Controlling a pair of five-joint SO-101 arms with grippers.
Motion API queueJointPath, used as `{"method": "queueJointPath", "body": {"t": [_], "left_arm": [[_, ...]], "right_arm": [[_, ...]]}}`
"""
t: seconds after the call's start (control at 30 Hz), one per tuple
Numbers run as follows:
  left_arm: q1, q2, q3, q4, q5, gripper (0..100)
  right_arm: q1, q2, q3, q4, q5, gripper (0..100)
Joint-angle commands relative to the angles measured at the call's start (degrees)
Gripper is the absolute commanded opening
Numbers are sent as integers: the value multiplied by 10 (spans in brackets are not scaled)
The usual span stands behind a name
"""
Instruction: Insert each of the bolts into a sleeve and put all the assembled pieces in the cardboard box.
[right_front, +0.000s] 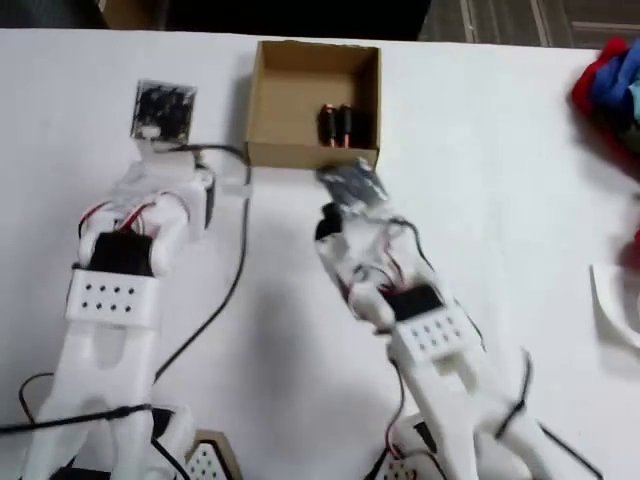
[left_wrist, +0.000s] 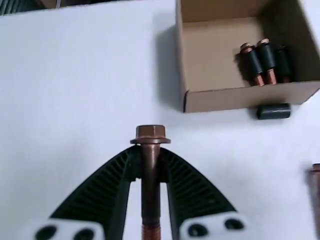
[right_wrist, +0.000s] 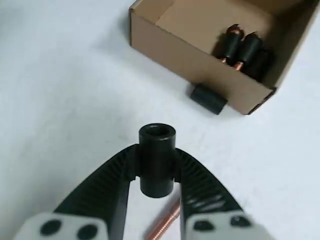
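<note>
In the left claw: a copper bolt, pinched tight by the shank, flanged hex head just past the fingertips, threaded end back toward the wrist. Held over the bare white desk, left of the cardboard box and apart from it.

In the right claw: a black sleeve, clamped round its middle, open bore facing out beyond the tips. Held close to the near right corner of the box. Under that claw, flat on the desk: a loose bolt, threaded end in sight.

At the far side of the desk, about the centre: the box, open on top. Inside, in the right half toward the near wall: assembled pieces, black sleeves with copper ends sticking out, side by side; exact count hard to tell. Outside, right up against the near wall by the right corner: a spare sleeve, lying on its side.

At the far right edge: a red and blue cloth bundle. Between the arms: a black cable, trailing toward the near edge.
</note>
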Motion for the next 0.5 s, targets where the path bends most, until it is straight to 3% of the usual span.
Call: {"method": "queueJointPath", "body": {"t": [0.0,0.27,0.47], "left_arm": [[50,62,-156,55,1,24],[127,411,-580,305,4,24],[142,583,-857,440,1,24]], "right_arm": [[51,-79,25,-36,1,21],[130,-179,84,-74,4,21],[134,-406,185,-45,5,21]]}}
